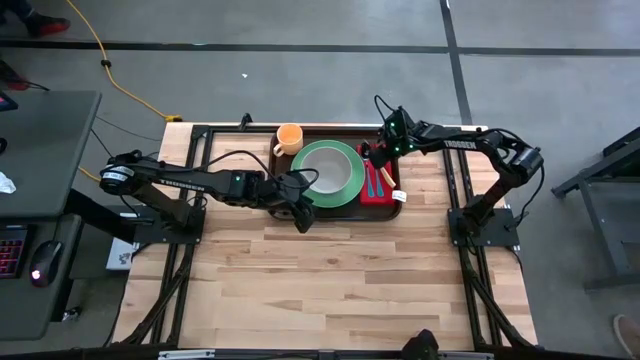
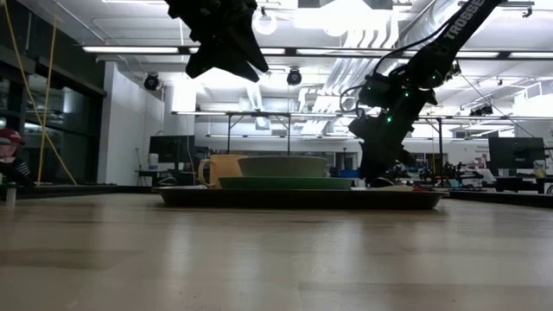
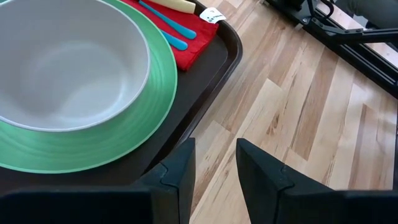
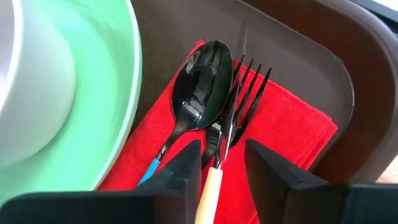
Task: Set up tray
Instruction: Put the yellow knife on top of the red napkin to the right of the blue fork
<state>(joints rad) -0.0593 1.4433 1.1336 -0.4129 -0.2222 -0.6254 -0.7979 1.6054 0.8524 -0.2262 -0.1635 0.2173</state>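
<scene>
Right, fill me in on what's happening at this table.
A two-armed robot is setting up a tray. On it sit a green plate with a bowl, an orange mug and a red napkin holding cutlery. The right gripper hovers over the cutlery, jaws parted, holding nothing. The left gripper waits open at the tray's near edge.

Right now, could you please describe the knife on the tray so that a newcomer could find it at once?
Find the large dark brown plastic tray on the wooden table. Beside its round green plate lies a red cloth napkin holding three utensils. The knife lies across the black fork, and alone has a cream handle.
</scene>
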